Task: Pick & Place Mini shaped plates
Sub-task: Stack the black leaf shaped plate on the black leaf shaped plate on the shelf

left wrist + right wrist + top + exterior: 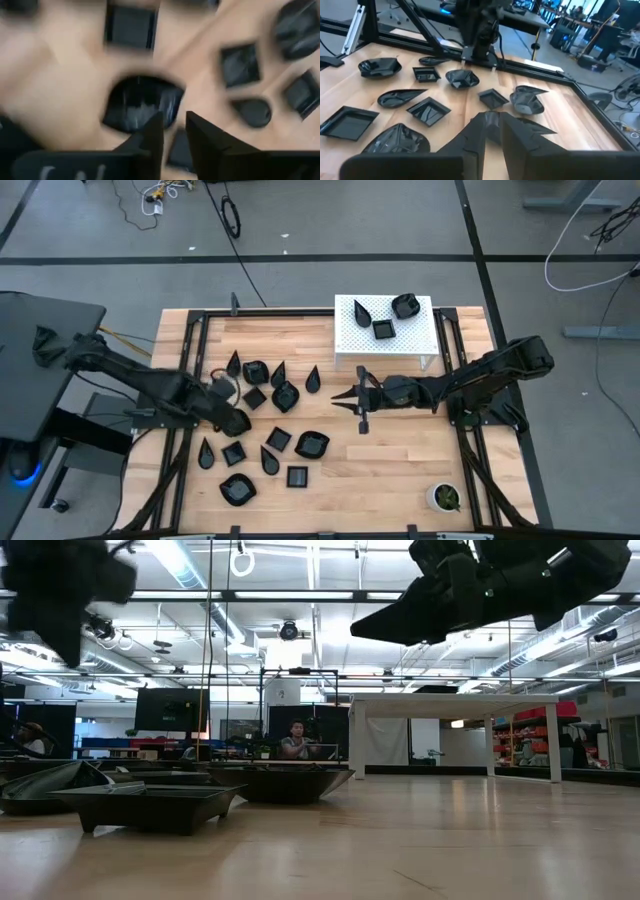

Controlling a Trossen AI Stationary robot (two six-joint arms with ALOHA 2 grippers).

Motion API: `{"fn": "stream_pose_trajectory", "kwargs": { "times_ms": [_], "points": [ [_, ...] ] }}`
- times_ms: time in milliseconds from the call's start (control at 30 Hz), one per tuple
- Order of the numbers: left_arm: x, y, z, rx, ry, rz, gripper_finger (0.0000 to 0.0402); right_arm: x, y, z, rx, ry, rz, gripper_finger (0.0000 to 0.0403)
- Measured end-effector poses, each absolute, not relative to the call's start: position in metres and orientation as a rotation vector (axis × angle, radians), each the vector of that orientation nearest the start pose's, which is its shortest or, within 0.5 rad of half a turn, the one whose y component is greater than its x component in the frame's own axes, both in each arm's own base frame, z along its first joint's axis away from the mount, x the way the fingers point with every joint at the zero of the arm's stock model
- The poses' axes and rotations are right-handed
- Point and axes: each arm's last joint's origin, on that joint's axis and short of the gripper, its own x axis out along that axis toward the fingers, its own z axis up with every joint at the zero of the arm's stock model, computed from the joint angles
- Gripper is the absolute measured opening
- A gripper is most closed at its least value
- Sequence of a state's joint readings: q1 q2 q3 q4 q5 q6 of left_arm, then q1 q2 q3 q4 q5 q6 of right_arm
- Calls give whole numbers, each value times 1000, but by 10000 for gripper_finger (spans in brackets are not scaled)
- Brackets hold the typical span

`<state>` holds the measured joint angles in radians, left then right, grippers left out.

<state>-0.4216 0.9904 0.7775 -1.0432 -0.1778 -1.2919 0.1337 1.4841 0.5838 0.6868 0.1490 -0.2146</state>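
On table: plates (283, 396) are scattered across the left half; three more are set on the white rack (430, 340).
Left gripper (237, 423): moving well above the plates, fingers (152, 137) nearly closed with a narrow gap, nothing gripped; a rounded plate (141, 102) is seen just beyond the tips.
Right gripper (360, 396): held mid-table, just right of the plate cluster, apart from every plate; fingers (517, 137) nearly together, nothing held.
Plant pot (444, 498): placed near the front right corner.
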Motion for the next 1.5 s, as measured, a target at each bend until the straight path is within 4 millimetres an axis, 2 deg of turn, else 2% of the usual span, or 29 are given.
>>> {"fn": "stream_pose_trajectory", "kwargs": {
  "times_ms": [167,300,533,733,1000,1167,1500],
  "points": [
    [141,-74,198,-967,1217,627,135,288,35,191,-238,215,17,59],
    [137,-83,175,-1055,1199,642,153,288,36,191,-208,217,19,59],
    [121,-85,158,-1052,1228,737,177,288,40,191,-195,217,31,59],
    [113,-72,139,-982,1166,826,188,288,41,191,-146,217,26,59],
    [116,-61,136,-845,1022,856,188,288,41,191,-128,217,23,59],
    [116,-52,135,-779,1039,896,188,288,41,191,-98,217,20,59],
    [113,-47,149,-870,1017,782,188,288,41,191,-91,217,19,59]
  ]
}}
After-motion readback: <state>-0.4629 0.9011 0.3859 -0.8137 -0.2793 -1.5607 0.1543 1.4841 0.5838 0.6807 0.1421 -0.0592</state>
